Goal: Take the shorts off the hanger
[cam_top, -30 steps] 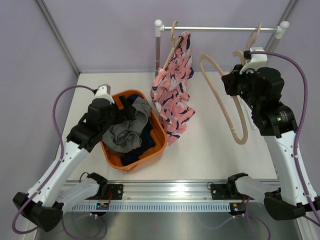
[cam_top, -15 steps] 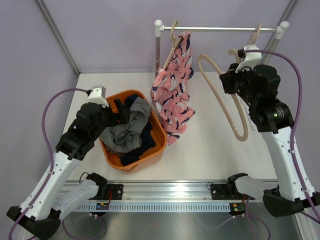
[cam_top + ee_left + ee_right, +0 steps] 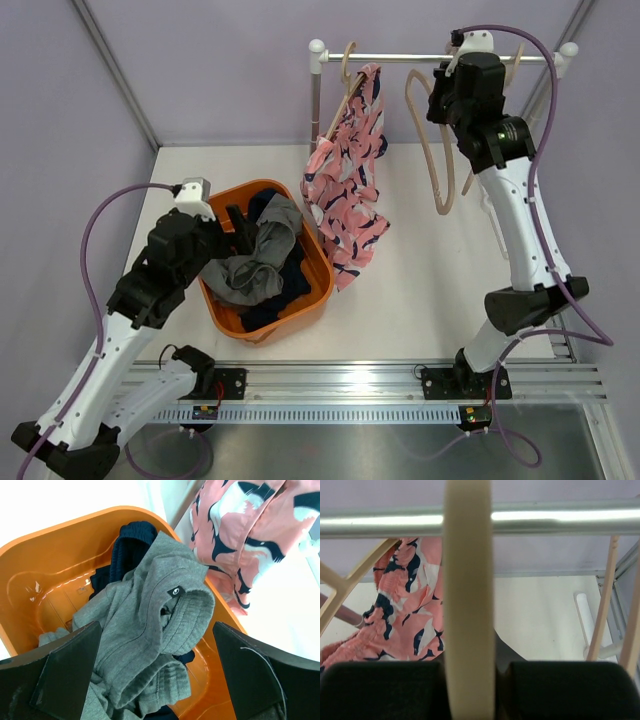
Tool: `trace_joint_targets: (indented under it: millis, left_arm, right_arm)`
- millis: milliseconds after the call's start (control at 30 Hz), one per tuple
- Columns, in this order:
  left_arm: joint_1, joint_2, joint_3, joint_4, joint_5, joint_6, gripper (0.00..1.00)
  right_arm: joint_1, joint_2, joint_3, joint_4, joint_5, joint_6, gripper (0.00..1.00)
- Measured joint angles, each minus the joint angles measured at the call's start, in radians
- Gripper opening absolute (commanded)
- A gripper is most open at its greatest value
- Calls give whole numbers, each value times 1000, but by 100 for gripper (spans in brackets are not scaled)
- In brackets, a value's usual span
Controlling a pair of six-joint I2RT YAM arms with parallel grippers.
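Our right gripper (image 3: 446,92) is up high by the rail (image 3: 400,58), and its two fingers (image 3: 380,690) pinch a bare hanger (image 3: 441,150). In the right wrist view the gripper (image 3: 470,682) has the tan bar of the bare hanger (image 3: 468,595) squeezed tight in the middle, with the shiny rail (image 3: 555,516) right behind it. We see the right arm stand tall from its base and bend at the top to reach the rail. The bare hanger dangles down from the fingers above the table (image 3: 420,290).

Our left gripper (image 3: 236,226) holds nothing, and its fingers (image 3: 70,675) are spread wide. The left arm bends like an elbow and points down into the orange basket (image 3: 318,298). Right under the gripper (image 3: 160,675) lie the grey shorts (image 3: 145,615), all crumpled. The navy shorts (image 3: 131,545) peek out from under them.

The pink shorts (image 3: 345,190) hang from another hanger (image 3: 340,100) at the left end of the rail. Their bottom edge droops just beside the basket.
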Motion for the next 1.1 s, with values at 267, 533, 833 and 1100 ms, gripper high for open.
trace_joint_targets:
  millis: [267,533,833,1100]
  left_arm:
    - [0,-17,-58,3,0,10,99]
    - [0,-19,-63,4,1,11,99]
    - [0,-19,-65,4,5,11,99]
    - [0,-20,-65,4,10,11,99]
  right_arm:
    - [-32,184,207,-58,24,21,0]
    - [-122,208,225,-56,5,26,0]
    - [-141,237,225,-46,-29,19,0]
    - [-141,250,169,-2,-33,17,0]
